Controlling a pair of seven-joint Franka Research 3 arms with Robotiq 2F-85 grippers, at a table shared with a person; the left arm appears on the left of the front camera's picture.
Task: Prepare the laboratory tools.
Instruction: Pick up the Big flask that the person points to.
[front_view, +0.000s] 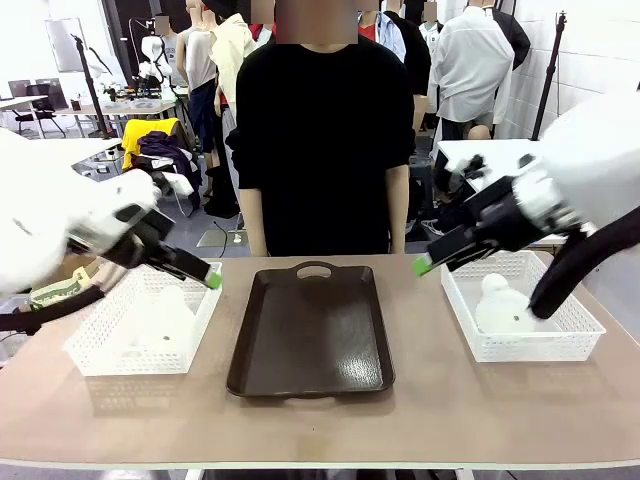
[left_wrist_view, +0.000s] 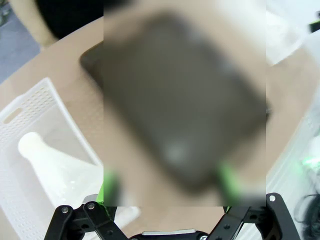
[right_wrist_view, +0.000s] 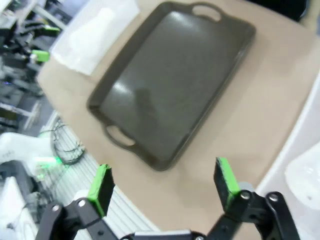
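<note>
Evidently each arm has its own target. From the front, the left gripper (front_view: 213, 278), jaws apart and empty, has the left flask (front_view: 165, 315) at 8 o'clock in the left basket (front_view: 100, 365). The right gripper (front_view: 424, 265), equally spread, has the right flask (front_view: 500, 303) at 4 o'clock in the right basket (front_view: 530, 350). The left flask seems to lie on its side.

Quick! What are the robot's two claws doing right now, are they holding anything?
Left gripper: open, holding nothing.
Right gripper: open, holding nothing.
</note>
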